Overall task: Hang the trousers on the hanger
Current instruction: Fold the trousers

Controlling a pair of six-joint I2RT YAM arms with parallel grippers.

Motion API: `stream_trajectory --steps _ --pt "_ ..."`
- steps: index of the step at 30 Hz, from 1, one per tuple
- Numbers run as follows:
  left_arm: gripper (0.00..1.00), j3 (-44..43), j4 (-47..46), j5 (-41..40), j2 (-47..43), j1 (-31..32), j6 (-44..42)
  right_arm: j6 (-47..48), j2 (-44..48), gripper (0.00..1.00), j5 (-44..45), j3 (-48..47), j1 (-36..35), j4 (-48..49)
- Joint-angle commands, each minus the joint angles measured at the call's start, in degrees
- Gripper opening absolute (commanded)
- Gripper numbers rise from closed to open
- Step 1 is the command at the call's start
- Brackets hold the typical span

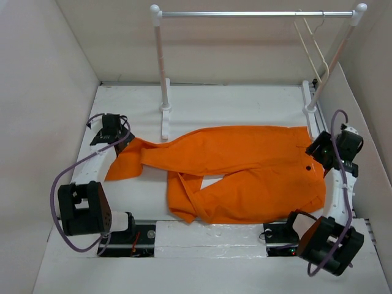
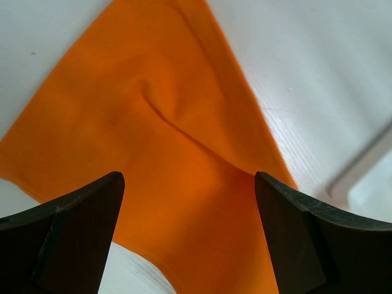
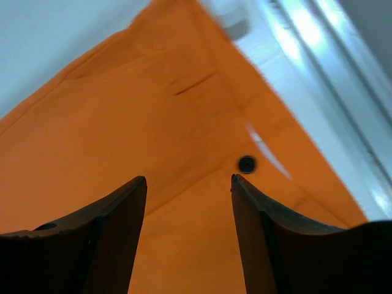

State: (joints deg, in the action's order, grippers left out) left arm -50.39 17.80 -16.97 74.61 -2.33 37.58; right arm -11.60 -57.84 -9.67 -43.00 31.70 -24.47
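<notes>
- Top view: we see the trousers (image 1: pixel 245 174) lying flat on the white table (image 1: pixel 245 101). The waist points to 3 o'clock and the legs run toward 9 o'clock.
- Top view: the hanger (image 1: pixel 315 52) hangs at 1 o'clock from the silver bar of the rack (image 1: pixel 257 13), well apart from the trousers.
- Top view: the left gripper (image 1: pixel 110 131) sits at 9 o'clock over the leg end. The right gripper (image 1: pixel 318 150) sits at 3 o'clock over the waist.
- Left wrist view: we see the jaws of the left gripper (image 2: pixel 188 177) spread wide. Creased orange cloth (image 2: pixel 153 122) lies beneath the gap, and bare table shows at 2 o'clock.
- Right wrist view: we see the jaws of the right gripper (image 3: pixel 188 180) apart, with nothing clamped between them. The waist cloth lies below, and its dark button (image 3: pixel 247 164) is at 2 o'clock from the gap.
</notes>
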Motion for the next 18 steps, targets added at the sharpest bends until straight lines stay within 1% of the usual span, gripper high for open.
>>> stream_trajectory --steps 1,2,3,4,5,6,7,8,9,10,11,13,14,15,16,17,18 --pt "0.84 -0.84 -0.40 -1.22 2.98 -2.07 -0.59 0.52 4.66 0.62 -4.81 0.72 -7.60 1.61" --pt "0.84 -1.55 -1.27 -0.09 3.61 -2.07 -0.58 0.52 6.67 0.45 -7.01 1.86 -9.62 3.97" --pt "0.85 -2.07 -3.28 0.70 4.14 -2.07 -0.76 0.43 7.47 0.44 -10.86 4.13 -14.08 4.95" --pt "0.86 -3.04 -3.13 0.97 6.40 -2.07 -0.23 0.52 8.01 0.43 -12.37 5.11 -16.65 5.74" --pt "0.87 -5.40 -3.04 1.24 7.73 -2.07 0.12 1.13 8.62 0.45 -13.35 5.82 -19.37 5.75" --pt "0.87 -6.46 -3.30 1.33 9.14 -2.07 0.56 1.48 9.32 0.47 -13.27 6.78 -25.05 5.14" --pt "0.88 -7.43 -3.30 1.41 12.02 -2.07 1.00 1.84 9.76 0.49 -13.18 7.49 -27.98 4.87" --pt "0.88 -9.62 -3.13 1.50 13.53 -2.07 1.17 2.45 10.38 0.54 -12.83 8.19 -30.88 5.04" --pt "0.88 -10.42 -3.21 1.50 14.68 -2.07 1.35 2.45 11.34 0.56 -12.05 8.81 -33.70 4.78" --pt "0.88 -11.04 -3.56 1.68 16.95 -2.07 1.35 2.19 11.79 0.58 -11.08 9.60 -38.95 4.26" --pt "0.88 -12.35 -3.91 2.03 18.19 -2.07 0.92 1.84 11.96 0.61 -10.37 10.04 -41.43 4.25" --pt "0.83 -13.67 -3.83 2.12 22.50 -2.07 0.13 1.49 11.88 0.63 -6.08 10.39 -45.92 3.91" --pt "0.81 -15.68 -2.87 1.42 24.16 -2.07 0.04 0.79 11.53 0.64 -4.67 10.48 -49.25 4.08" --pt "0.70 -16.40 -1.82 1.33 26.96 -2.07 -0.14 0.61 11.00 0.65 -3.18 10.48 -50.33 4.34" --pt "0.41 -16.84 -2.07 1.94 28.65 -2.07 -1.36 0.52 7.87 0.67 -3.07 9.53 -51.90 4.52" --pt "0.40 -16.85 -2.07 1.94 28.66 -2.07 -1.37 0.61 7.83 0.67 -3.07 9.08 -51.92 4.52" --pt "0.31 -16.32 -2.51 2.20 28.66 -2.07 -2.07 0.78 6.96 0.68 -3.51 8.73 -52.61 4.95"
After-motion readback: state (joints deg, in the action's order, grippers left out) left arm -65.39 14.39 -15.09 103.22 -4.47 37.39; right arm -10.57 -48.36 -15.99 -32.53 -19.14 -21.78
